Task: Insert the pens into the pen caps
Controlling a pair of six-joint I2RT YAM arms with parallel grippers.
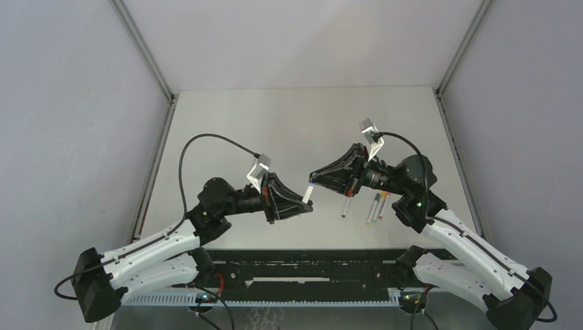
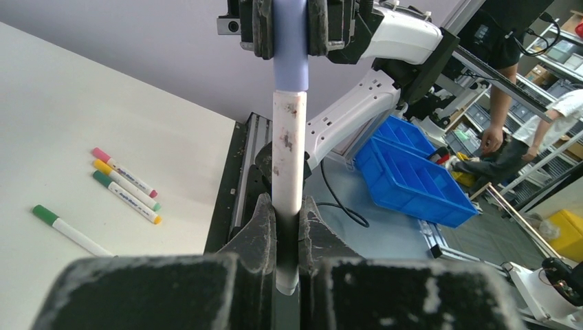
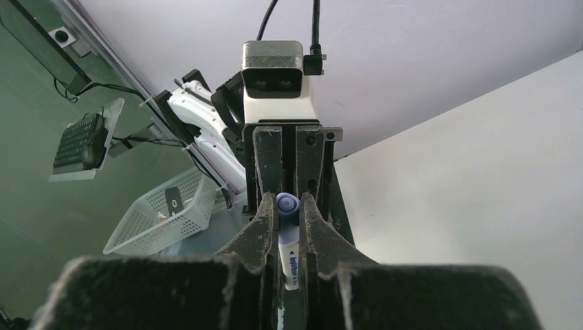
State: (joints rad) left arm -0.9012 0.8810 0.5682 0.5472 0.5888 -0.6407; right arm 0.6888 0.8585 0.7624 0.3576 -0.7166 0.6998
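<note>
The left gripper (image 2: 289,210) is clenched on a white pen (image 2: 287,151) near its tail end, holding it in mid-air above the table's middle. The right gripper (image 2: 290,31), facing it from 2 o'clock, is clamped on the blue cap (image 2: 291,69), whose mouth meets the barrel. Seating depth cannot be told. The barrel is judged light, rigid and smooth, liable to slip axially under push; grip it square across the pads, and the cap toward its closed end. Three capped pens (image 2: 127,185) lie side by side at 4 o'clock of the junction, with a fourth pen (image 2: 69,230) near them. The table (image 1: 289,124) is matte white between grey walls. Blue bins (image 2: 412,172) stand off the table, past the right arm.
</note>
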